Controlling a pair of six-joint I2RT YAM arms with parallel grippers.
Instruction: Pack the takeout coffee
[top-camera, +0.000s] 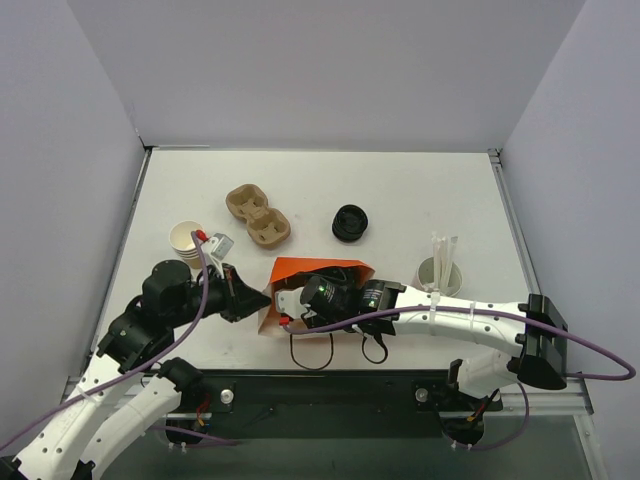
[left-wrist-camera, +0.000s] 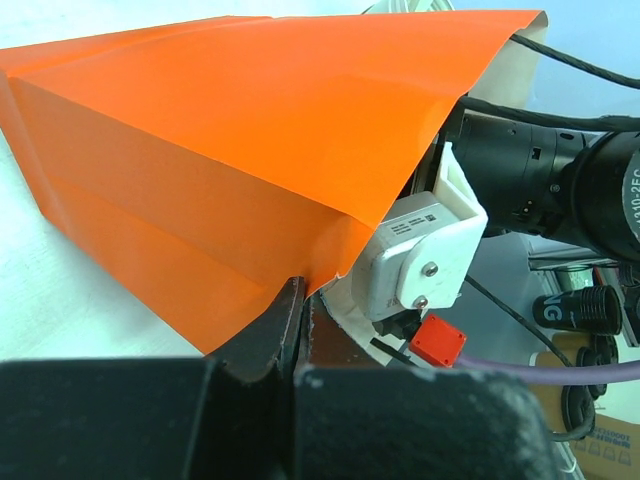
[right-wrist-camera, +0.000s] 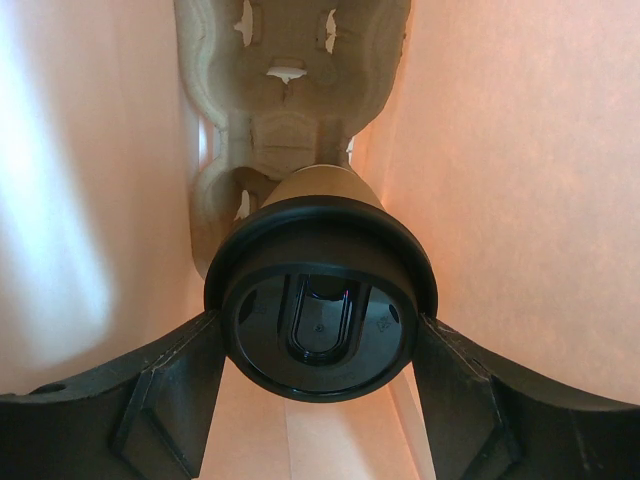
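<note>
While the right gripper (right-wrist-camera: 320, 335) clasps the lidded coffee cup (right-wrist-camera: 320, 290) inside the orange bag (left-wrist-camera: 230, 150), centre frame, slide it straight toward the cardboard tray (right-wrist-camera: 290, 100) at top and seat it before letting go; the left gripper (left-wrist-camera: 298, 312), pinching the bag's rim, should hold steady.

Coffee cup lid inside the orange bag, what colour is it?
Black. The lid shows best in the right wrist view, capping the tan cup.
</note>
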